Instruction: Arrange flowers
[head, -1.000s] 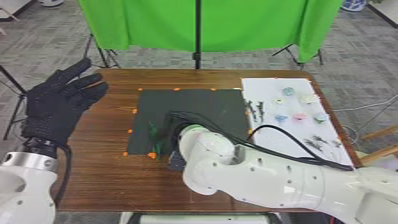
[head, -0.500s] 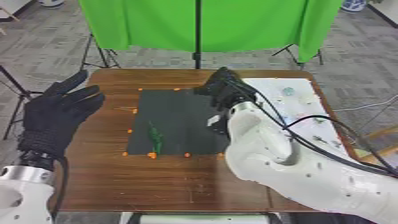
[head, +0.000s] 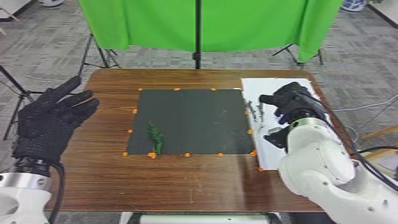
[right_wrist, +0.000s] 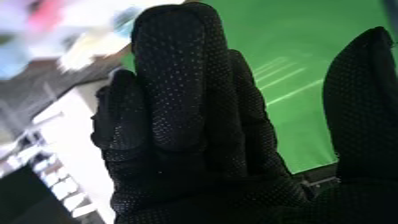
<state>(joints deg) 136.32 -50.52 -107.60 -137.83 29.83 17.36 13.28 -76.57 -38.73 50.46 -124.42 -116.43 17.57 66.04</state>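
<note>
See right hand (head: 289, 102) over white sheet (head: 266, 86), with straight, released fingers (right_wrist: 178, 75); see left hand (head: 46, 122) likewise unclenched. Note green stem (head: 156, 138) on black mat (head: 200, 117). Could sweep twigs (head: 252, 111) or blooms (right_wrist: 11, 56) askew by dropping too low, grab two from close spacing, or crush petals by squeezing hard.

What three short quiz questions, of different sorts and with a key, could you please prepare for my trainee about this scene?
1. Where does the green sprig lie? A: on bare wood. B: on the black mat.
2. True or false: the left hand is open, left of the mat.
3. Fill in the colour: the right hand is above the ____ sheet.

Key: 1 B; 2 true; 3 white.
</note>
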